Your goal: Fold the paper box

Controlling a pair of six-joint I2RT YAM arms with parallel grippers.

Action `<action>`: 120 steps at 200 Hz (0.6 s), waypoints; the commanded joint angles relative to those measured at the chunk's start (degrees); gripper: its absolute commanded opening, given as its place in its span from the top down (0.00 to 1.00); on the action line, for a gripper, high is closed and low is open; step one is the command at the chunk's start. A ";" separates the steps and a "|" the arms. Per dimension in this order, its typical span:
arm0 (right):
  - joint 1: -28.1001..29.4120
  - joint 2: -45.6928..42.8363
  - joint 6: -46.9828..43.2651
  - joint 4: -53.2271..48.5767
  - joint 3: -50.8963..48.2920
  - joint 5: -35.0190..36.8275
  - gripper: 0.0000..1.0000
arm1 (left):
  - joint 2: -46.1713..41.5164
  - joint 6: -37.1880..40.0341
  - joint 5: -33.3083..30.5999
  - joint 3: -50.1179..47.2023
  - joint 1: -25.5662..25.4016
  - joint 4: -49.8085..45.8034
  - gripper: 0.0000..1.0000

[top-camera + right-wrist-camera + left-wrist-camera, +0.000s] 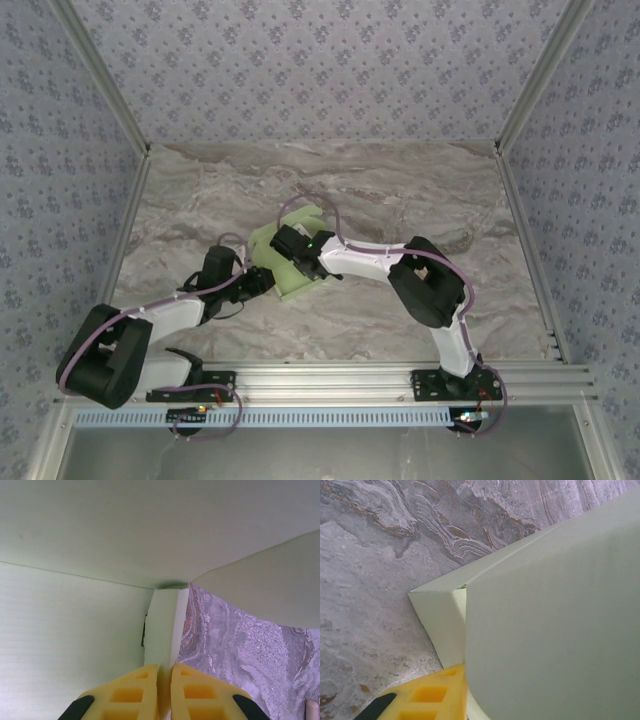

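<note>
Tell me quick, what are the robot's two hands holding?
Left gripper: cannot tell; one finger beside the paper box.
Right gripper: shut on the paper box.

- One paper box is sitting on one desk.
- Two arms are reaching over it: the left arm and the right arm.
- Two claws are meeting it: the left claw and the right claw.

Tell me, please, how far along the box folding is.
Done: the box is creased, and one corner already stands up. In hand: the right gripper pinches a narrow flap, while the left gripper sits at the box's near edge. Left: the big panels splay open, so closing them into a box remains.
</note>
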 commanded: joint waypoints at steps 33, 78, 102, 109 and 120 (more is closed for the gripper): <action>3.60 5.02 2.02 0.81 -3.72 -10.38 0.86 | 1.24 1.52 1.29 1.49 -0.69 1.80 0.77; 5.17 7.02 1.97 -2.92 -3.20 -3.78 0.81 | 1.51 1.51 1.28 1.58 -0.94 1.90 0.77; 4.58 4.99 0.61 -3.36 -2.78 -1.50 0.81 | 1.35 1.66 1.02 1.58 -0.99 1.53 0.77; 4.31 4.16 0.29 -2.92 -2.81 -1.95 0.81 | 1.36 1.70 0.98 1.58 -0.96 1.40 0.77; 3.94 2.75 0.10 -2.36 -2.75 -2.94 0.80 | 1.27 1.73 0.77 1.58 -0.98 1.33 0.77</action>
